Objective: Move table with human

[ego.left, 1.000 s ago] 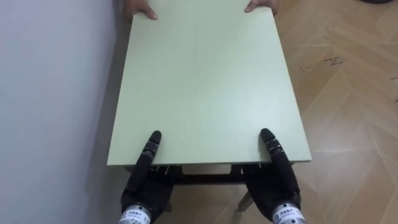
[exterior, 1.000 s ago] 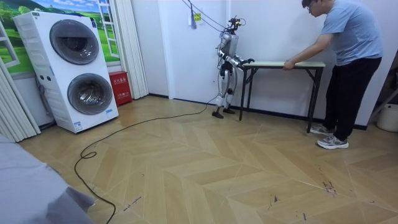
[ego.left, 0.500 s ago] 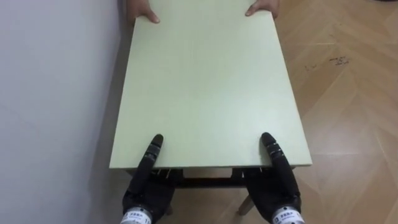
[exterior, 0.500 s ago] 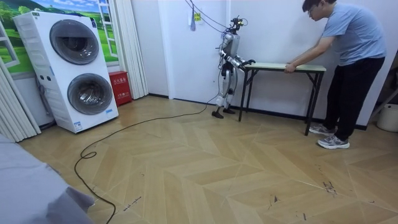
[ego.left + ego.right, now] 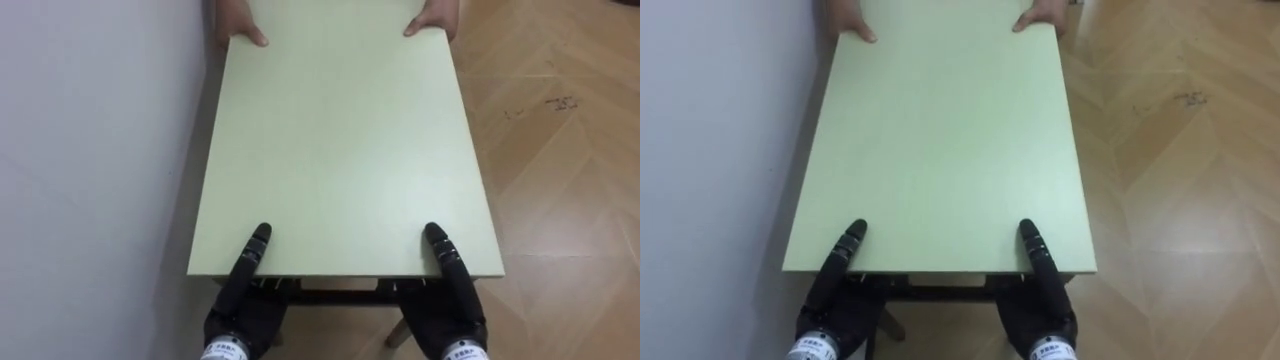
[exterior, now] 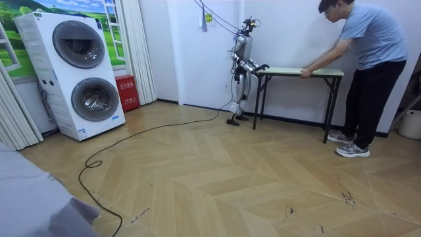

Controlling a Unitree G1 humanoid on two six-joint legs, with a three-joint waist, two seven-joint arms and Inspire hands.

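Note:
The pale green table [image 5: 340, 150] stands lengthwise before me, close along a white wall [image 5: 90, 150]. I hold its near short edge with both hands. My left hand [image 5: 243, 300] has its thumb laid on top and its fingers under the top. My right hand [image 5: 450, 305] clamps the same edge the same way. Farther along, a person's hands [image 5: 240, 30] grip both long sides. In the room view I stand upright at the table's [image 6: 296, 69] left end, and the person [image 6: 371, 46] leans over its right end.
Herringbone wood floor [image 5: 560, 150] lies open to my right. In the room view, stacked white washing machines [image 6: 79, 72] and a red box [image 6: 126, 92] stand far to the left.
The floor marks slid right and the table's near edge sank lower in my view. In the room view the table and I stayed almost in place. Both grips are unchanged.

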